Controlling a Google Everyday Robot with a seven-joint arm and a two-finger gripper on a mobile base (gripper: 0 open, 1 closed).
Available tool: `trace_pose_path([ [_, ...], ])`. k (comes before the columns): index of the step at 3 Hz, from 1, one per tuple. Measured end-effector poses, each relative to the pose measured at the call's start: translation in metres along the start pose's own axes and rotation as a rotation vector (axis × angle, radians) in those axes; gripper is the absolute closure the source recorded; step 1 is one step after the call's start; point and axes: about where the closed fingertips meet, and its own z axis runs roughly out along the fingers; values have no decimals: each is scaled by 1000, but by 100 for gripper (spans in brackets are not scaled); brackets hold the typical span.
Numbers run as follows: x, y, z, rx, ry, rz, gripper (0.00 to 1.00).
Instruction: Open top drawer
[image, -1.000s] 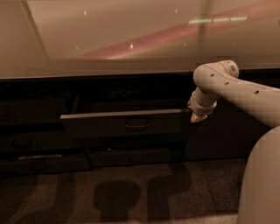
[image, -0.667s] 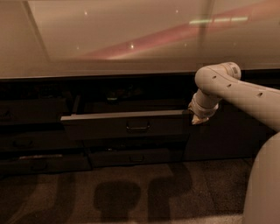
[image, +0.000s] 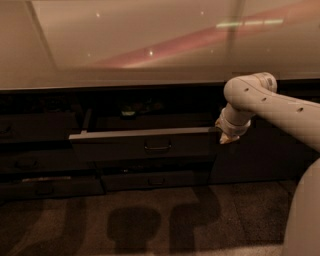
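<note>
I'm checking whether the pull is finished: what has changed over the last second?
The tool has moved slightly at the same height and sits at the right end of the top drawer front. It has hold of the drawer front there. The top drawer itself has come out slightly further than before, with its handle untouched.

Open top drawer (image: 125, 145): one
Loop handles plainly seen: two, upper handle (image: 158, 147) on the top drawer, lower handle (image: 155, 181) on the shallower front (image: 125, 182) beneath
Robot arm (image: 270, 102): one
Its gripper (image: 226, 137): one, on the top drawer's right end
Pale desk (image: 150, 50): one
</note>
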Motion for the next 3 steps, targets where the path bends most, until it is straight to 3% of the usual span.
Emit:
trace_pose_path([
  [2,-1,6,-2,3,-5,-3,100],
  [3,-1,6,-3,4,-5,-3,81],
])
